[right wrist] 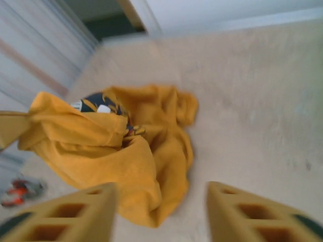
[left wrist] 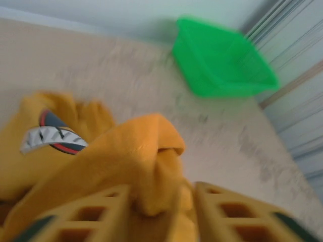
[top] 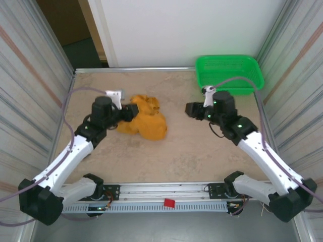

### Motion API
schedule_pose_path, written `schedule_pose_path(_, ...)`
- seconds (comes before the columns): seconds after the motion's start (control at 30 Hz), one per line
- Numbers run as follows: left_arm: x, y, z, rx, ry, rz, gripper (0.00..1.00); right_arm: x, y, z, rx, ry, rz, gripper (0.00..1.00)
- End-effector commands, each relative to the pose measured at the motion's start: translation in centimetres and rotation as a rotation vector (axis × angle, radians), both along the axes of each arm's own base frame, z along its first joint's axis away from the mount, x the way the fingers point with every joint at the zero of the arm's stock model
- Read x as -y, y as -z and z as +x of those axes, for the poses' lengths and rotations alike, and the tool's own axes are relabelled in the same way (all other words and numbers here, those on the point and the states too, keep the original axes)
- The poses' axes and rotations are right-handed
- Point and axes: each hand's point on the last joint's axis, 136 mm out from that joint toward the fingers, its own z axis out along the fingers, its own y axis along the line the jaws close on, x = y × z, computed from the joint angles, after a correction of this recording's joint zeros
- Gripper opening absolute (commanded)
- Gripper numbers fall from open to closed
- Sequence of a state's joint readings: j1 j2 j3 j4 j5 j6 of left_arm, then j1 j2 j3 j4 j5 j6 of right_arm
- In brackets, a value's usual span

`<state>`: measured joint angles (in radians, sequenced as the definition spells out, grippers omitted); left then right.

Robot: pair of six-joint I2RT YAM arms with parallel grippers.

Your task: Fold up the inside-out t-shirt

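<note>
Cloth bunches inside my left end effector (left wrist: 161,199), whose fingers stand apart around a fold of the inside-out t-shirt (top: 149,123) rather than pinching it. The shirt lies crumpled on the worktop (top: 176,156), about ten o'clock from its middle, print partly showing. My right end effector (right wrist: 161,201) hangs at three o'clock of the heap, spread and empty, placed, I judge, to take the opposite edge.

no legible text; the blurred print (left wrist: 52,137) on the t-shirt (left wrist: 136,151) without readable letters
</note>
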<state>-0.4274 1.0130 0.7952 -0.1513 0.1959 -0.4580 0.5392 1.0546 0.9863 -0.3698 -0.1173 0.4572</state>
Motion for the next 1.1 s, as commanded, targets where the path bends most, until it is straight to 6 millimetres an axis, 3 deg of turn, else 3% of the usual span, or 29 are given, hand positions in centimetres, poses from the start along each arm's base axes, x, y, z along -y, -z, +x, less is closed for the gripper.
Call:
schedule_pose_path(0.0,-2.3,1.8,-1.6,-0.005,-0.105,-0.023,0.58,-1.9,4.2,0.1,-0.094,-0.024,0.008,0.59)
schedule_pose_path(0.13,-3.8,1.8,-1.5,0.038,-0.160,0.023,0.65,-5.1,8.5,0.9,-0.188,-0.085,-0.019,0.63)
schedule_pose_path(0.27,-2.0,2.4,0.3,-0.006,-0.071,0.117,0.66,-8.4,11.8,1.7,-0.241,-0.121,-0.053,0.66)
schedule_pose_path(0.4,-0.2,5.3,1.3,-0.065,-0.004,0.238,0.67,-11.0,13.9,2.5,-0.293,-0.137,-0.030,0.68)
schedule_pose_path(0.67,2.5,10.1,-2.3,-0.081,0.091,0.383,0.71,-14.6,17.9,3.1,-0.381,-0.165,-0.044,0.69)
schedule_pose_path(0.73,2.5,11.7,-2.9,-0.107,0.080,0.412,0.71,-14.9,19.0,3.0,-0.410,-0.163,-0.036,0.68)
schedule_pose_path(0.83,0.8,14.1,-3.0,-0.162,-0.016,0.482,0.69,-15.1,20.4,2.6,-0.447,-0.156,-0.019,0.64)
schedule_pose_path(0.9,-0.2,14.9,-2.8,-0.178,-0.067,0.522,0.65,-15.1,21.0,2.3,-0.464,-0.157,-0.013,0.55)
schedule_pose_path(0.93,-0.3,14.9,-2.5,-0.176,-0.075,0.526,0.60,-15.0,21.2,2.2,-0.469,-0.160,-0.007,0.39)
schedule_pose_path(1.0,-0.4,14.6,-1.8,-0.175,-0.073,0.526,0.32,-14.8,21.0,2.0,-0.469,-0.162,-0.003,0.09)
schedule_pose_path(1.03,-0.5,14.4,-1.4,-0.179,-0.073,0.522,0.12,-14.5,20.5,2.1,-0.461,-0.160,0.005,0.00)
schedule_pose_path(1.07,-0.7,14.2,-1.0,-0.191,-0.077,0.513,0.00,-14.1,19.8,2.1,-0.452,-0.158,0.016,0.00)
